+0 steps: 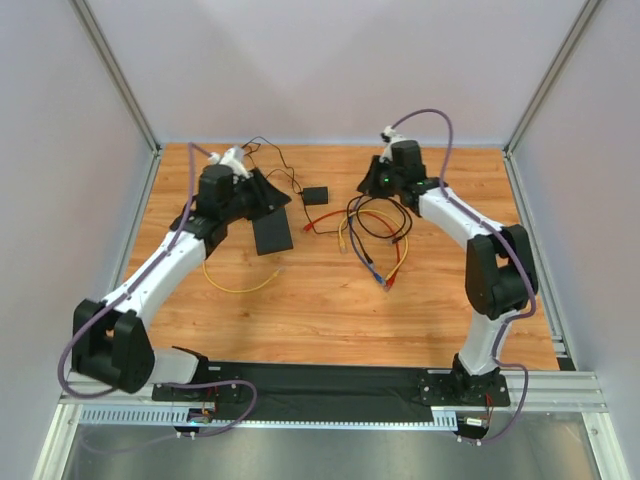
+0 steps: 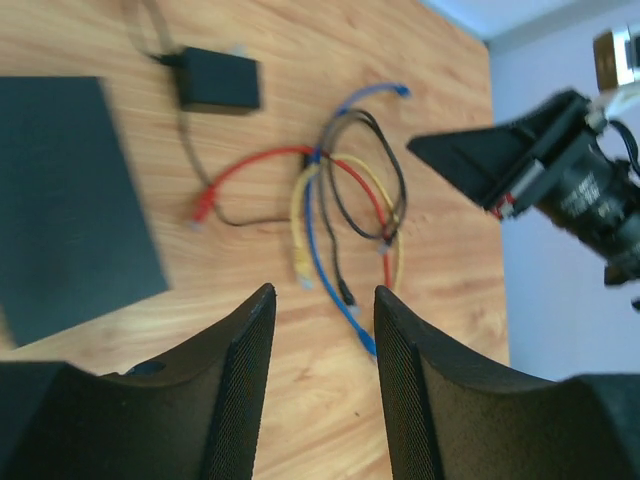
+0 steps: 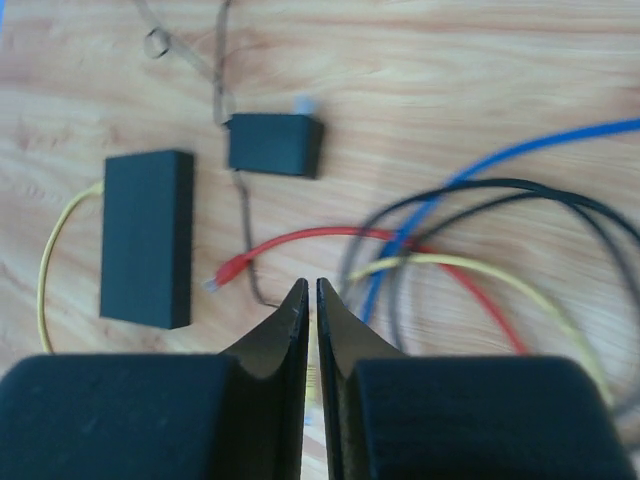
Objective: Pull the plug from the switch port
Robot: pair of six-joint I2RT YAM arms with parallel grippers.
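Top external view is showing the switch (image 1: 272,235), a flat matte-black slab, lying on the wooden table (image 1: 330,300) just below the tips of the left gripper (image 1: 268,197). A thin yellow cable (image 1: 238,284) is looping off the switch's left edge; the plug itself is too small to make out.

From the left wrist, that claw is hanging released. Its two black fingers (image 2: 245,360), finely textured on their inner faces, are spread apart over bare wood, and the switch is lying off to their left. Ahead of the fingers a small square black adapter (image 2: 218,80) is sitting on its thin wire. To the right of it a cable tangle (image 2: 350,200) of red, blue, yellow and black leads is sprawling.

The right gripper (image 3: 311,285) is hovering clenched on nothing, fingertips pressed together, with the tangle to its right. The switch is lying ahead and to its left, well apart. A red cable (image 3: 300,238) is ending in a plug just ahead of the tips.
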